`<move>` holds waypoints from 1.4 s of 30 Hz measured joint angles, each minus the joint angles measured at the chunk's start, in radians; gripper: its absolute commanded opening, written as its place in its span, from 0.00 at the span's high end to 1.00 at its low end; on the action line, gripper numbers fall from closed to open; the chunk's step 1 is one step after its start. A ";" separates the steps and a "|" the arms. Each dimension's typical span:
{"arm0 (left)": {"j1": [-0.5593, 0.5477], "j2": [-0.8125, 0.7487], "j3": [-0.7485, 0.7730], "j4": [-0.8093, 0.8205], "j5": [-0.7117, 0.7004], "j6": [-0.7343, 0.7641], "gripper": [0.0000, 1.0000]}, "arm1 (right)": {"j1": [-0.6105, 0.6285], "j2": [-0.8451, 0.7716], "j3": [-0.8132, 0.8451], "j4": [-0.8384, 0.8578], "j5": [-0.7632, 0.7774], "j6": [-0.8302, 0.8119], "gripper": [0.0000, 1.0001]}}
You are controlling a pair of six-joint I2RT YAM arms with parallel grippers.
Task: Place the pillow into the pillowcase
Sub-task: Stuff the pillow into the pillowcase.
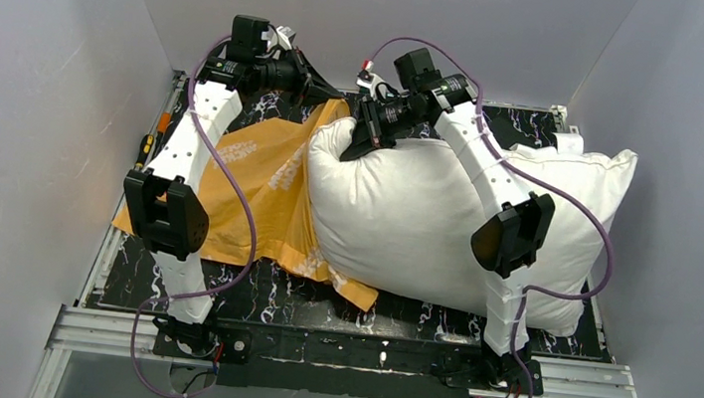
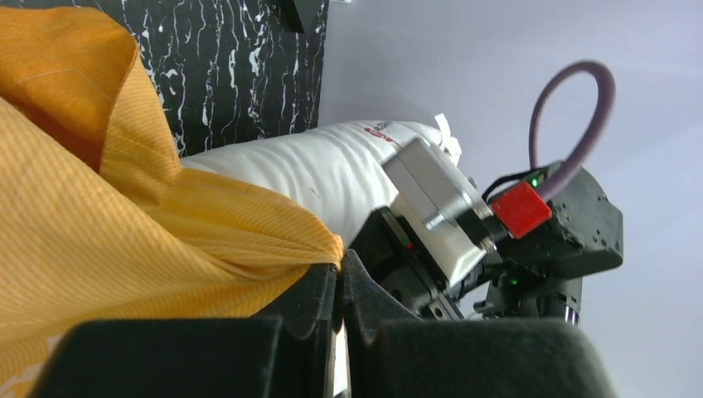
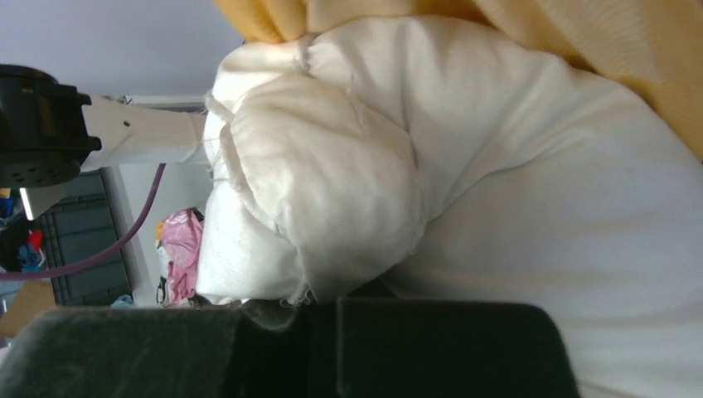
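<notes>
Evidently at the stage of feeding a first corner into the mouth of the pillowcase (image 1: 254, 186). For a clean job, from the left: hold the pinched orange edge high and drawn toward the far-left corner of the tabletop (image 1: 246, 299), to spread the opening. Then drive the gripped corner of the pillow (image 1: 415, 221) low and leftward, under the raised layer rather than over it. Go slowly, with both pinches firm against slipping on soft stuffing, and mind the crowding at the far edge. Single layer or both in the pinch: cannot tell.

Spread over the left half of the tabletop, from the far edge down to the near-left corner: the pillowcase, mostly flat, white lettering up. Clamped on a fold of it near the middle of the far edge: the left fingers (image 2: 330, 286), pressed fully together, no gap. Just right of that: the right fingers (image 3: 332, 336), clenched nearly closed on the pillow's far-left corner, with a bunched knob of white cloth squeezed out above. Filling the right half out to the right edge: the pillow itself, overlapping the pillowcase's right border, seemingly not yet inside.
</notes>
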 measured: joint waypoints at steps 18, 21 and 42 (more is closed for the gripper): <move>-0.008 -0.072 0.016 -0.020 -0.013 0.019 1.00 | -0.068 0.042 0.088 0.111 0.235 0.119 0.99; -0.010 -0.072 0.020 0.013 -0.018 0.000 1.00 | -0.074 0.026 0.088 0.112 0.281 0.113 0.99; -0.076 -0.043 0.134 -0.112 -0.101 0.042 1.00 | 0.043 -0.110 -0.240 0.514 0.046 0.051 0.99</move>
